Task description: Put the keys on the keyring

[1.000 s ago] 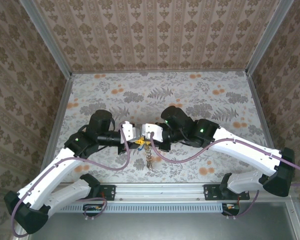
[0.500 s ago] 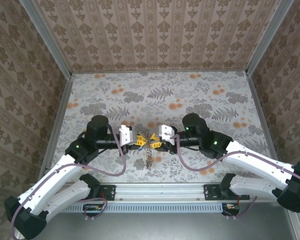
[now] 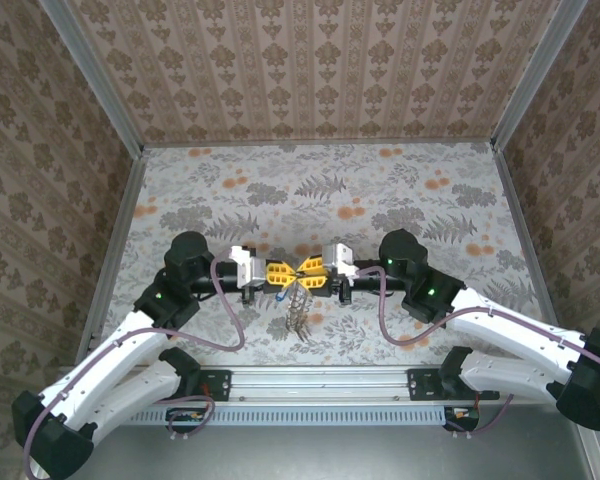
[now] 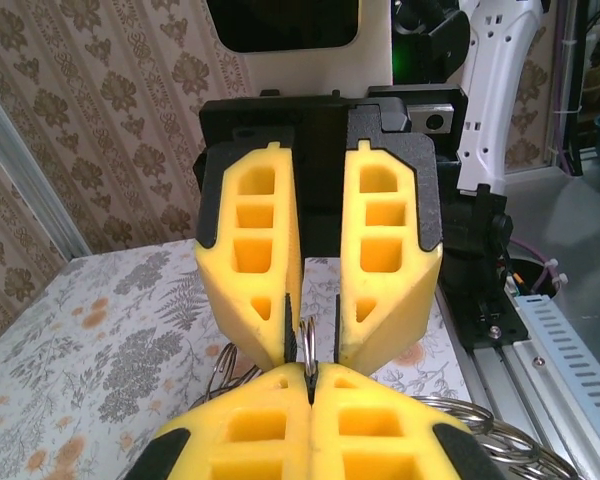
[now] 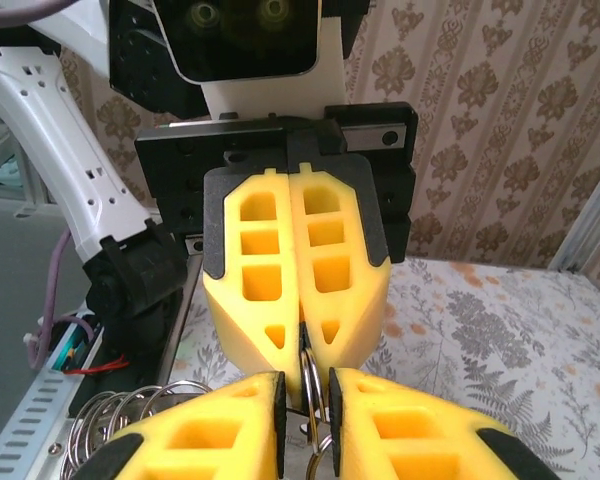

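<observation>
**A:** Item one, left claw (image 3: 277, 272): condition?
**B:** Yellow fingers pressed flat together, pinching the keyring (image 4: 307, 338) at their tips.
**A:** Item two, right claw (image 3: 317, 270)?
**B:** It faces the left claw tip to tip, above the near middle of the floral surface (image 3: 400, 190). Jaws a narrow gap apart, with the ring's thin edge standing inside that gap. Whether either pad touches it, I cannot tell.
**A:** Keyring, position?
**B:** Upright and edge-on between the two claws, held clear of the surface.
**A:** Attachments?
**B:** Silvery chains, hanging below the claws, their lower ends toward the front rail (image 3: 320, 380). Whether they touch the surface, I cannot tell.
</observation>
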Available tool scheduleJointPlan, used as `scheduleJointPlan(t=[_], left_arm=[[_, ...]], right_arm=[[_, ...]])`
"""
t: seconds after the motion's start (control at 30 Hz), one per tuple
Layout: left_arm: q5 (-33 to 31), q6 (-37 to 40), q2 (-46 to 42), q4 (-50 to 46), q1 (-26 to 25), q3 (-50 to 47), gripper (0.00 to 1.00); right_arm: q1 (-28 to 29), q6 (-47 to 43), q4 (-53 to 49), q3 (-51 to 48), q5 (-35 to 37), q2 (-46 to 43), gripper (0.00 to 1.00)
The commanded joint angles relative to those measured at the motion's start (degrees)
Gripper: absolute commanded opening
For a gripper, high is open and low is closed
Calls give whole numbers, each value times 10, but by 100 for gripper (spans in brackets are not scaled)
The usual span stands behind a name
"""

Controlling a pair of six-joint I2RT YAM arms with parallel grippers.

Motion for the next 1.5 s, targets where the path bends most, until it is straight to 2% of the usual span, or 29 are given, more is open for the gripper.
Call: scheduleJointPlan(t=[0.0,0.13,0.3,0.4,0.53,0.97,1.2,1.3,1.37,1.43,1.47], left_arm=[[20,-25,-9,73,1,-6,0],[15,-45,-7,105,2,-15,0],[18,-56,-6,119,2,-17,0],[16,-63,-7,131,2,-22,0],[11,-72,-7,150,3,-29,0],[6,-85,-4,177,0,-32,0],[-8,-84,8,175,-8,-34,0],[-24,-73,6,139,-9,-30,3],[-37,-49,-4,73,-9,-17,9],[-50,-13,-16,-9,-9,1,21],[-57,7,-22,-52,-9,11,23]], right_arm=[[-5,16,34,-14,-10,-11,23],[-9,27,58,-34,-2,-17,27],[-13,46,85,-48,-6,-26,10],[-14,51,93,-50,-9,-26,11],[-14,61,107,-60,-2,-25,22],[-13,84,138,-67,1,-12,16],[-14,81,144,-60,-17,-4,1],[-14,63,117,-55,-19,-9,0],[-13,32,69,-45,-8,-20,0],[-12,-9,5,-30,17,-33,0],[-12,-35,-38,-19,34,-38,0]])
